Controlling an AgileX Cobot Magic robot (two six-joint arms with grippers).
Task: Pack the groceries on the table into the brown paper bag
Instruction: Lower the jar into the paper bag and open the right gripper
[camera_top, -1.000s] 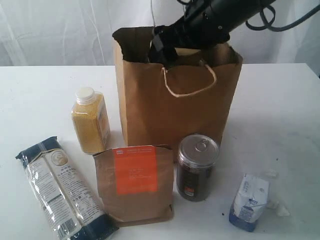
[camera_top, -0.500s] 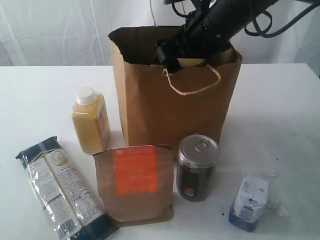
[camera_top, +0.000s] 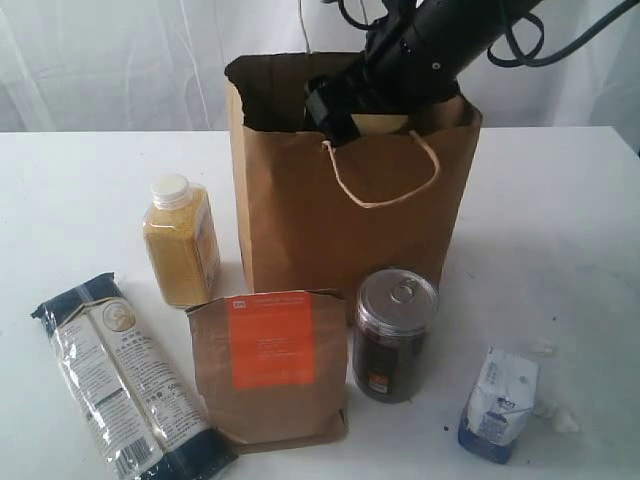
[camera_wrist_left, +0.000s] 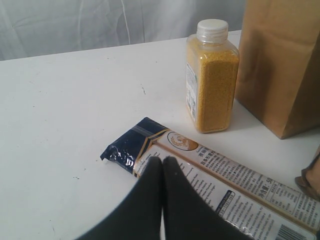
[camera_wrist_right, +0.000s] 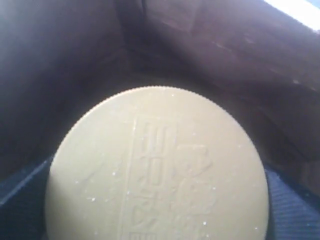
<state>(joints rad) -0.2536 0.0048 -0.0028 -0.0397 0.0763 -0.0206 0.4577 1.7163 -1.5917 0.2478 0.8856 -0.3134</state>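
Inside brown paper bag (camera_top: 340, 230), right gripper (camera_top: 345, 112) clamps gold-lidded jar (camera_wrist_right: 157, 165) (left gripper (camera_wrist_left: 161, 164) closed).

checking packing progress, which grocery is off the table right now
The gold-lidded jar, in the right hand at the mouth of the brown paper bag; the bottle, noodle packet, pouch, can and small packet all sit on the table.

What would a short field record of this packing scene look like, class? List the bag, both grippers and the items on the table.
Bag: brown paper bag, upright, open
Right gripper: in the bag's mouth, gripping gold-lidded jar
Left gripper: shut, empty, aimed at noodle packet
On table: yellow-grain bottle, noodle packet, brown pouch, pull-tab can, small blue-white packet
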